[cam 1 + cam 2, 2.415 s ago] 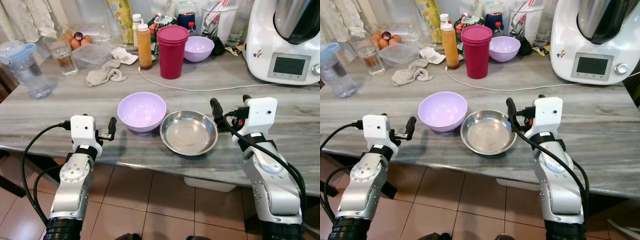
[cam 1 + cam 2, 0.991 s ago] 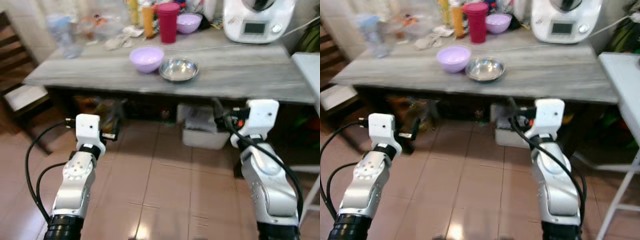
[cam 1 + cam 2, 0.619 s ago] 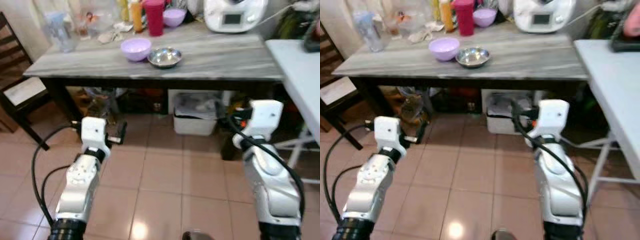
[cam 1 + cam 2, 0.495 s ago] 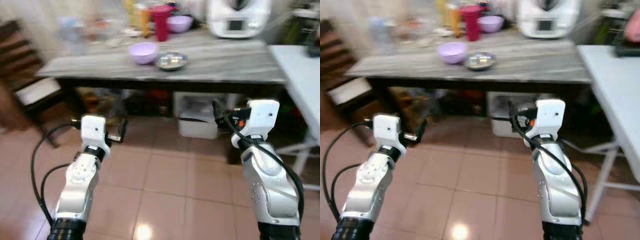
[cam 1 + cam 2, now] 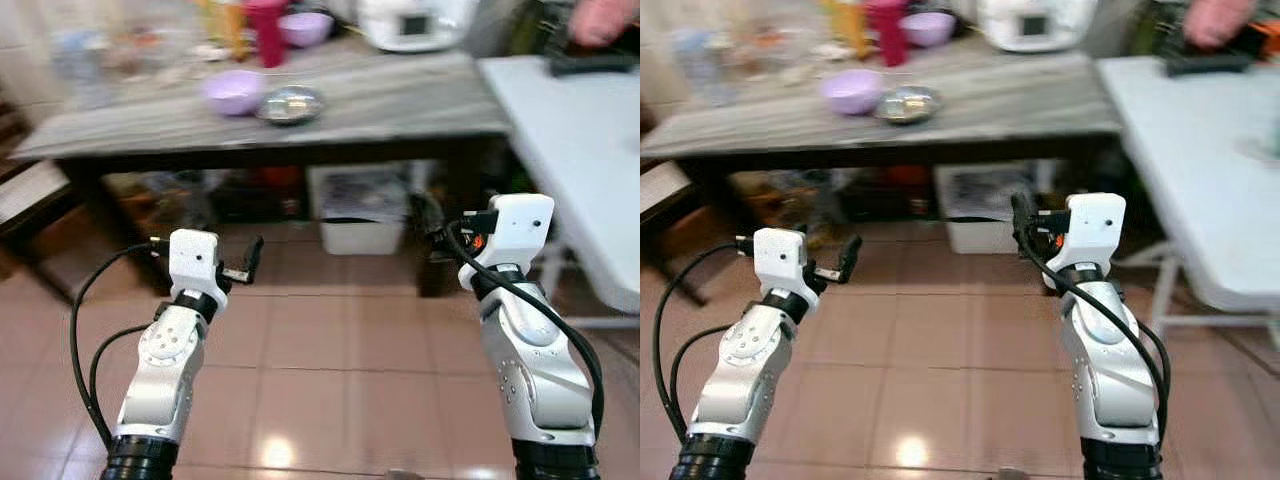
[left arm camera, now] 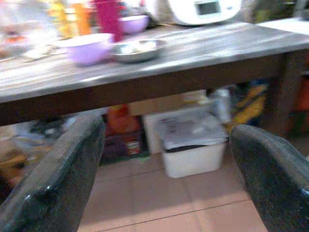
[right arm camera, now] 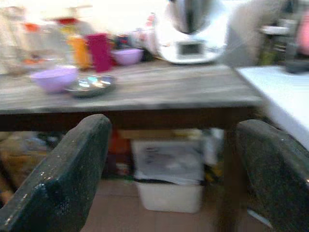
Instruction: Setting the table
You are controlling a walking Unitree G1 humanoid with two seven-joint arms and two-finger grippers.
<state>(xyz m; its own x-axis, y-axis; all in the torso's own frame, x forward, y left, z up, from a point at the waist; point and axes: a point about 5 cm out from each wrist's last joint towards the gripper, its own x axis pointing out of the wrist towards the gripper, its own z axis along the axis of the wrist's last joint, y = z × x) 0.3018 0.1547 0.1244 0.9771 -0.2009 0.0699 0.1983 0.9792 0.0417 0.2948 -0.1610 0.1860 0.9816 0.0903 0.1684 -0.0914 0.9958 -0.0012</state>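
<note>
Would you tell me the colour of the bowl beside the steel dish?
Pale purple bowl; clearest in the left wrist view.

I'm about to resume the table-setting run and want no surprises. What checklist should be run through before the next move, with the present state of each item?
1. Left gripper open and holding nothing: ok.
2. Right gripper open and holding nothing: ok.
3. Lilac bowl and steel bowl upright, side by side on the wooden table: ok.
4. Bowls within reach of either gripper: not ok; both grippers hang over the tiled floor, well short of the table.
5. Way to the white table free of people: ok; only objects rest at its far end.
6. Sharpness good enough to aim a grasp: not ok; the views are blurred.
</note>
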